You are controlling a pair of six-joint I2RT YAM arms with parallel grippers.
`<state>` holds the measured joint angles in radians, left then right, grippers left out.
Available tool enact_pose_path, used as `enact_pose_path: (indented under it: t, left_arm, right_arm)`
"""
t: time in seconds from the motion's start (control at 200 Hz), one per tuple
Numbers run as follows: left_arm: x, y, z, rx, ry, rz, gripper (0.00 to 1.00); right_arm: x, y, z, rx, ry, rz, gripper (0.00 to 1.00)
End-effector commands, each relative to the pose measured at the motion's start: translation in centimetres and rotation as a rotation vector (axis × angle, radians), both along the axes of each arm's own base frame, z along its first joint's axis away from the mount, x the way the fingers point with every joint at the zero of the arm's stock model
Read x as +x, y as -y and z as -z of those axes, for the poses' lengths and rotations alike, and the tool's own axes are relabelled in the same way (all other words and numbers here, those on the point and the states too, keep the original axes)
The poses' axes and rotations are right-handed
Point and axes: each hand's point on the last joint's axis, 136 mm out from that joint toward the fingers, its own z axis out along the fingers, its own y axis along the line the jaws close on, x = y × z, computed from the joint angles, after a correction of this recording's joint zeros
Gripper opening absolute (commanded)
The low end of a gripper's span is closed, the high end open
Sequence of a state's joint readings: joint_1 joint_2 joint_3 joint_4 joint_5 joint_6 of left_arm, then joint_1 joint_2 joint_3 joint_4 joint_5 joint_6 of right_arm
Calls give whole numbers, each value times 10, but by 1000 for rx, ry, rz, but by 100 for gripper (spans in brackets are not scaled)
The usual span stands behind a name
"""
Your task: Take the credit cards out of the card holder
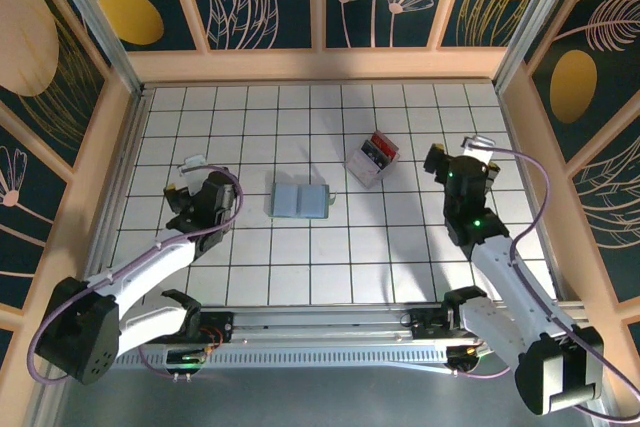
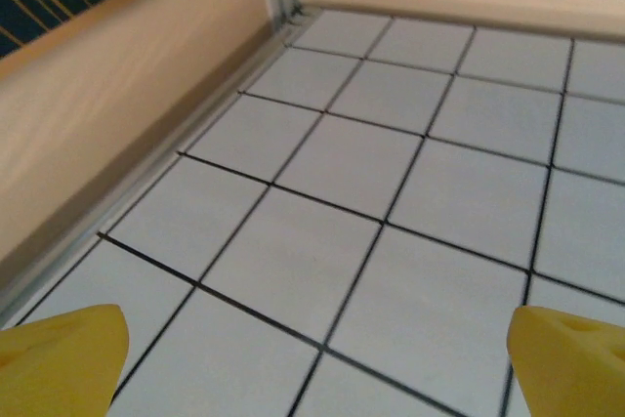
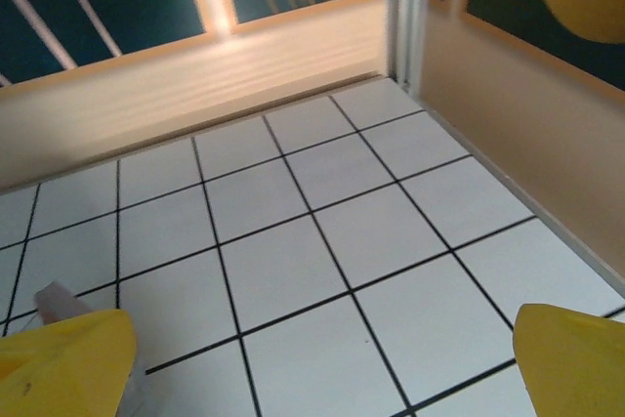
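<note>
Card holder [image 1: 300, 200] between left fingers [image 2: 59, 363] and right fingers [image 3: 63, 358], well apart, both wide

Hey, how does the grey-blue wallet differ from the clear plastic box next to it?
The flat grey-blue bifold card holder is opaque; the clear plastic box shows red and black contents. The card holder lies nearly square with the tile lines; the box sits turned at an angle. Both rest on the white tiled table, untouched.
</note>
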<state>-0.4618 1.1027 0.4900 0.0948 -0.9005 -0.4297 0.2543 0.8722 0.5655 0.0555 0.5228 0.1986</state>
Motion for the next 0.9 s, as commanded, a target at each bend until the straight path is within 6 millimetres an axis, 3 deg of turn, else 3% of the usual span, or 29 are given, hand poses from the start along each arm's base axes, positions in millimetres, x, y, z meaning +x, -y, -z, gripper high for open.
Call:
enact_pose_path:
  t: [0.0,0.205,0.495,0.686,0.896]
  left_arm:
    - [6,-19,-21,27,152,-57,99]
    - [10,-41,-21,58,210,-35,99]
    - [2,-54,-20,84,342,55,99]
    - [6,-47,-14,110,363,139,99]
    - [13,-21,-15,108,397,303,99]
  right_arm:
    - [-5,21,-4,32,77,128,99]
    - [-8,26,4,-55,164,127,99]
    - [-11,26,19,-120,273,72,99]
    - [-8,34,30,-114,292,70,99]
    - [-3,39,34,-102,314,62,99]
